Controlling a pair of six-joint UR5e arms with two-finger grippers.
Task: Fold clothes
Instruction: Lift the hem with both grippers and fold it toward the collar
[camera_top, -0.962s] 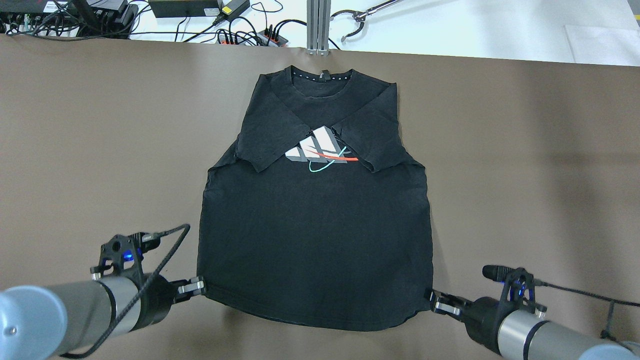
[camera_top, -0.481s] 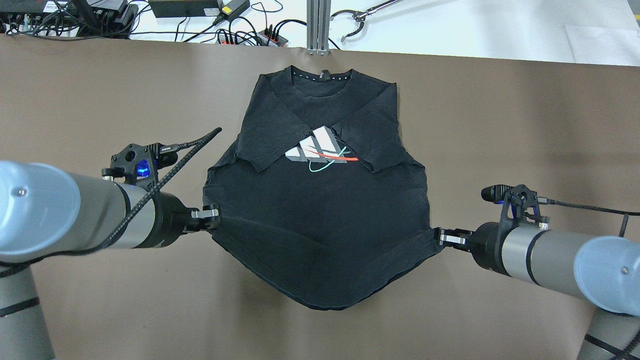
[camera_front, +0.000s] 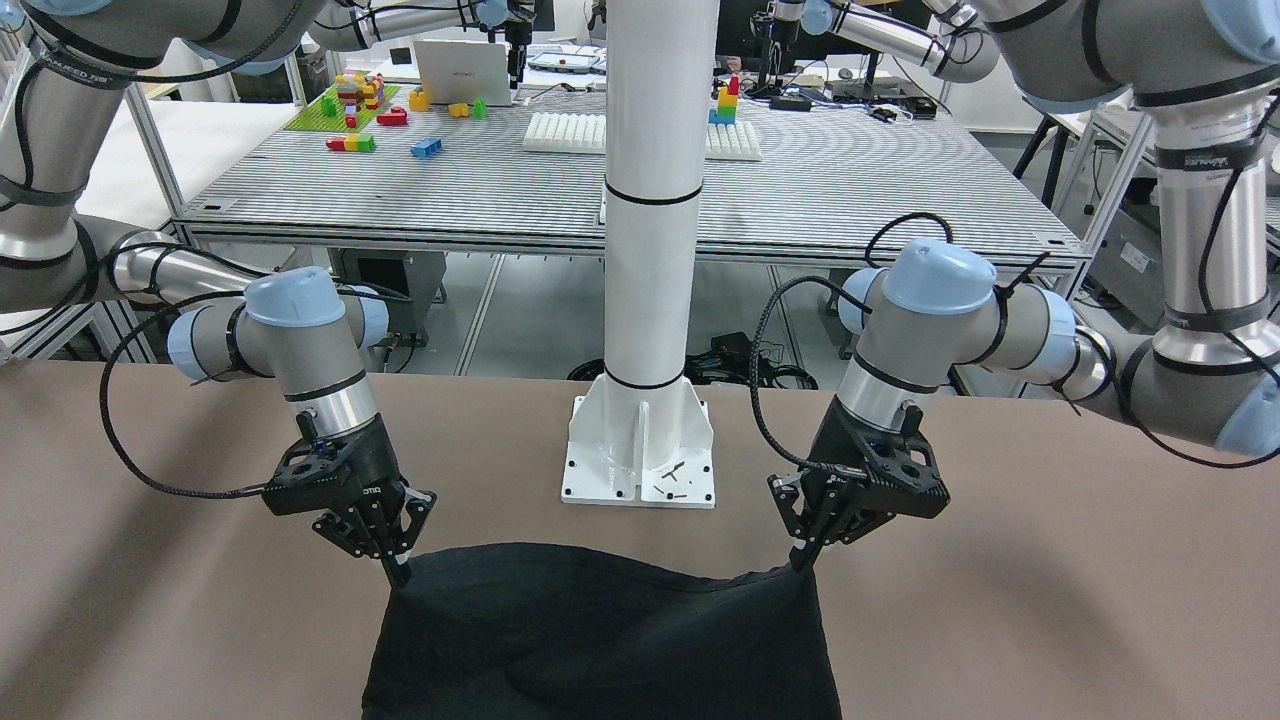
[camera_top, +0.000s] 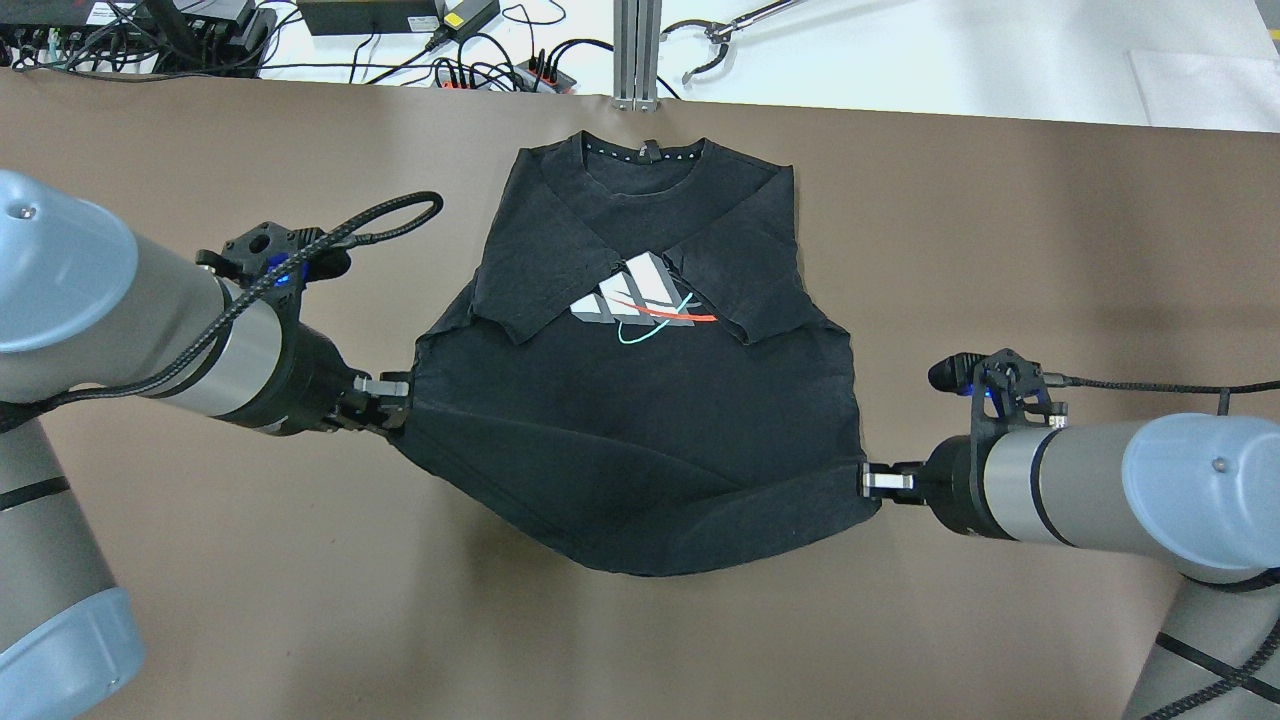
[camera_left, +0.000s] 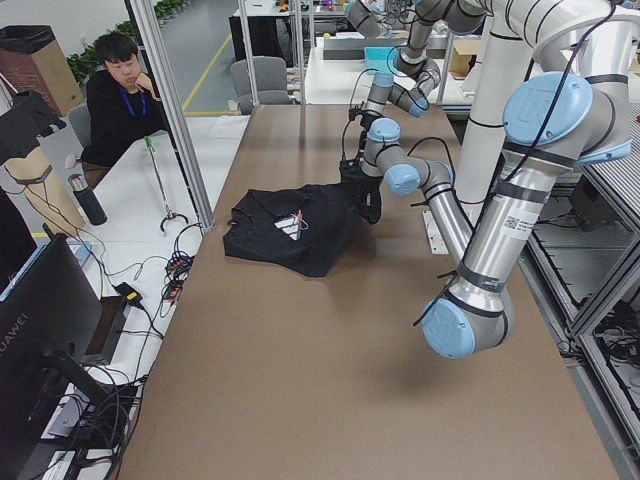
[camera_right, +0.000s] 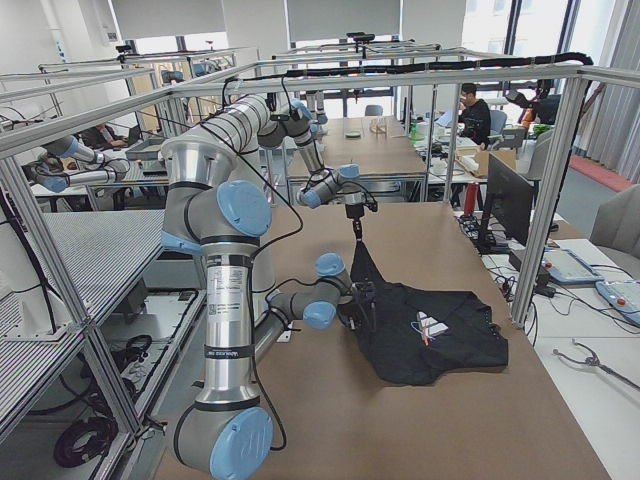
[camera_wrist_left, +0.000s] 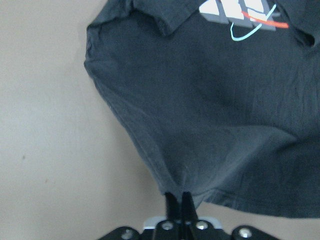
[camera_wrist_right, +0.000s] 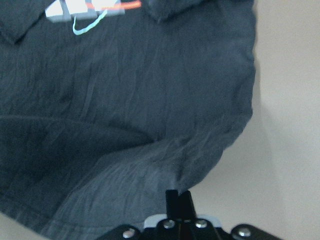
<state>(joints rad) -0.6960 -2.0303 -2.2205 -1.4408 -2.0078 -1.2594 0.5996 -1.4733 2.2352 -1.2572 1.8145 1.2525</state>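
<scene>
A black T-shirt (camera_top: 640, 430) lay on the table (camera_top: 200, 600) before the white pedestal (camera_front: 640, 450), sleeves folded in. The left gripper (camera_top: 398, 387) and right gripper (camera_top: 868, 482), either side of the pedestal, each pinched a raised hem corner. Light, limp cloth sagged between; corners looked the best hold.

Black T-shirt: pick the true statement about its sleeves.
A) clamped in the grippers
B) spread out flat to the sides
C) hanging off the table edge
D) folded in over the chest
D: both sleeves lie folded inward across the chest of the T-shirt, their cuffs apart on either side of the logo.
</scene>
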